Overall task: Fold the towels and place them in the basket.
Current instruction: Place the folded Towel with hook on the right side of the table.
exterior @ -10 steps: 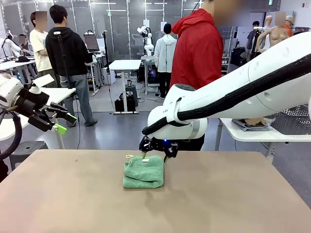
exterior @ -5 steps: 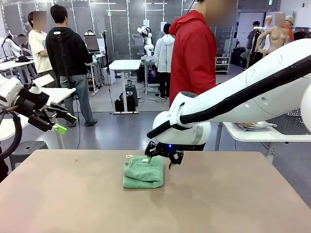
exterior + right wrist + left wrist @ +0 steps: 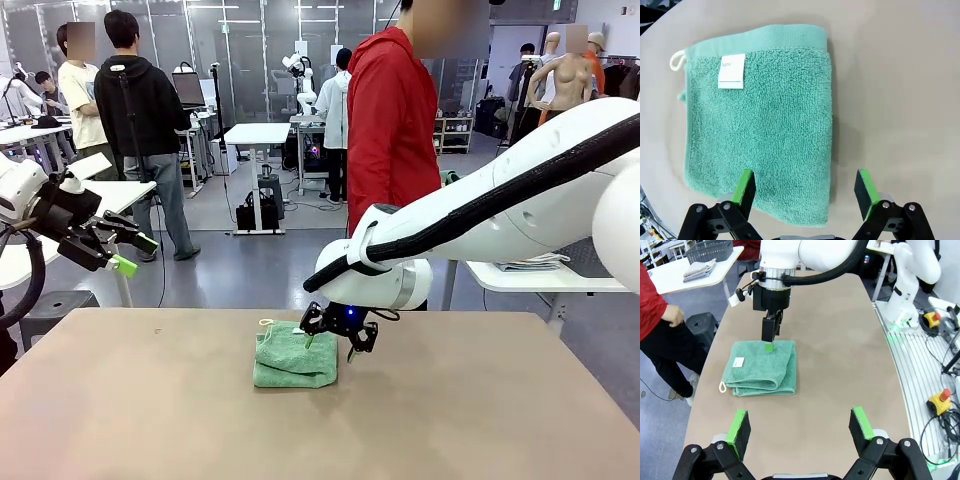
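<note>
Our right gripper's (image 3: 805, 192) jaws stand spread wide with nothing between them. One green pad (image 3: 746, 186) hangs over the terry of the mint green towel (image 3: 760, 125), and the other sits past the towel's side edge, over bare table (image 3: 900, 100). We cannot tell whether a pad touches the cloth. From the front, this gripper (image 3: 332, 345) points down at the towel's (image 3: 295, 357) far right corner, and its white arm comes in from the right.

The towel lies folded into a thick rectangle near the table's middle. A small white tag (image 3: 732, 71) faces up and a pale loop (image 3: 675, 61) sticks out at one corner.

Our left gripper's (image 3: 799, 426) jaws are also spread and hold nothing. It is raised well apart from the towel (image 3: 762, 367), off the table's left side in the front view (image 3: 135, 254).

Farther out, the dark mesh basket (image 3: 715, 250) stands on a white side table (image 3: 695, 284), just beside a folded pale blue-grey towel (image 3: 699, 269). A person in a red jacket (image 3: 395, 130) stands at the table's far side.
</note>
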Controlling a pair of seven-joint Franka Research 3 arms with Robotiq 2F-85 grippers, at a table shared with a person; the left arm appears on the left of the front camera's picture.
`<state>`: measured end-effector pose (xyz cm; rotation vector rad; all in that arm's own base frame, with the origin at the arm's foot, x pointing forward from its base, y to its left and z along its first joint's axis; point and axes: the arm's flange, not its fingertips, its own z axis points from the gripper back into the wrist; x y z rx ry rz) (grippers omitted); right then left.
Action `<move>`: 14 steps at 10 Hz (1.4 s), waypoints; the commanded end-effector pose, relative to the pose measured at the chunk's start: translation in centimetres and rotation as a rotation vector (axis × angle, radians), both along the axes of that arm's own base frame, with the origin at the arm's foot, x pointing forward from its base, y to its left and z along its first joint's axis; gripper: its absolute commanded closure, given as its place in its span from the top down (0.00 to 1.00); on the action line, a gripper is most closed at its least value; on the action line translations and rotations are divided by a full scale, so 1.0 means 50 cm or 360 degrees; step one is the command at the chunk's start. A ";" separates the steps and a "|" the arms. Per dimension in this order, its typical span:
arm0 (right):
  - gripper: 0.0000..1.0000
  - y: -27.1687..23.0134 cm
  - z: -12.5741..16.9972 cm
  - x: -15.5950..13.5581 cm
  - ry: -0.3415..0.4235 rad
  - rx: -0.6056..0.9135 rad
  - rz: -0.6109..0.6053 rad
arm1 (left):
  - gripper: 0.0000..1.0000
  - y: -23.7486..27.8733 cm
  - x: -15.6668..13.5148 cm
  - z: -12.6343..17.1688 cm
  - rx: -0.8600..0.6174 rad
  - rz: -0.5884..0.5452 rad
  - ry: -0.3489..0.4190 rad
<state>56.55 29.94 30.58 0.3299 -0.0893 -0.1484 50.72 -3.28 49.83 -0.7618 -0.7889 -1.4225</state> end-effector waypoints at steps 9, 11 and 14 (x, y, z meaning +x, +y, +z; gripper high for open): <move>0.20 -0.002 -0.016 0.031 -0.0003 0.0116 0.0042 | 1.00 0.000 -0.003 0.004 -0.0002 -0.0002 -0.0010; 0.00 0.001 -0.014 0.030 -0.0005 0.0106 0.0059 | 1.00 0.000 -0.003 0.004 -0.0002 -0.0002 -0.0010; 0.00 0.002 -0.014 0.032 -0.0008 0.0096 0.0059 | 1.00 0.000 -0.003 0.004 -0.0002 -0.0002 -0.0010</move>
